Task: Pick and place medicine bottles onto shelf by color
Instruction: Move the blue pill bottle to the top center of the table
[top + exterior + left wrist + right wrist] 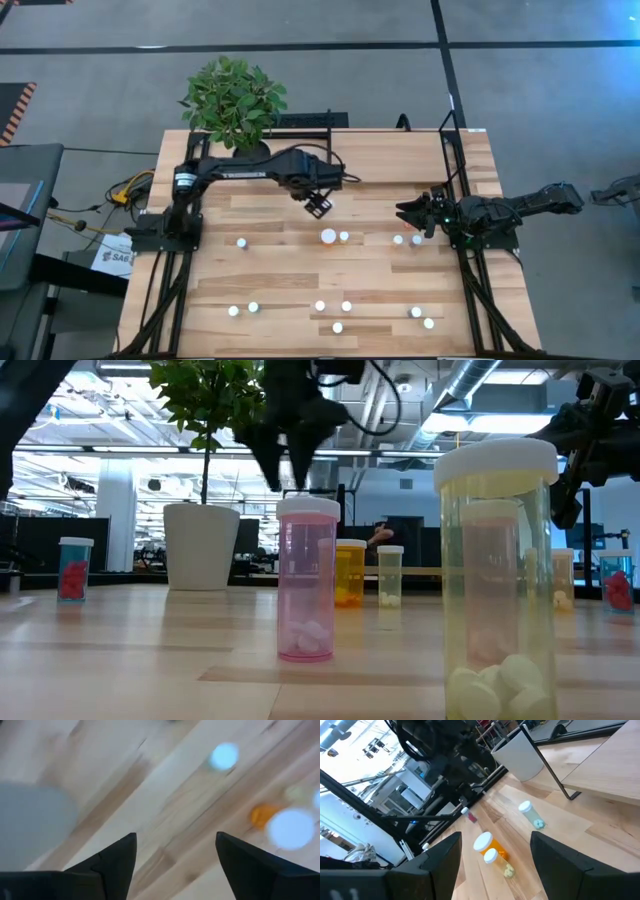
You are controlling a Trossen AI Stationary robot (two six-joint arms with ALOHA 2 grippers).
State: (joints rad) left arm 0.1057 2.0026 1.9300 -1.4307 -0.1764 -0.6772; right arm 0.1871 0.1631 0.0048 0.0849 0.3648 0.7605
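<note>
Two arms work over the table (270, 270), which fills the middle of the high view. The shelf (470, 170) sits at the upper right of that view, the right arm's black mounting bars running down the right edge of the planks. A plant (235, 100) in a white pot (200, 545) stands at the upper left of the table, behind the bottles in the low view.

The left arm reaches from the left toward the centre; its left gripper (318, 205) hangs above bare wood with jaws apart and nothing between them, as its wrist view shows. The right gripper (412, 214) sits at the right centre, just beside two bottles, jaws wide and empty.

About a dozen bottles (328, 237) stand scattered, all upright, long axes vertical, white caps up. One row crosses the middle of the high view, another the lower part. In the low view a pink bottle (306, 580) and a greenish bottle (497, 585) stand nearest, an orange bottle (349, 572) farther back.
</note>
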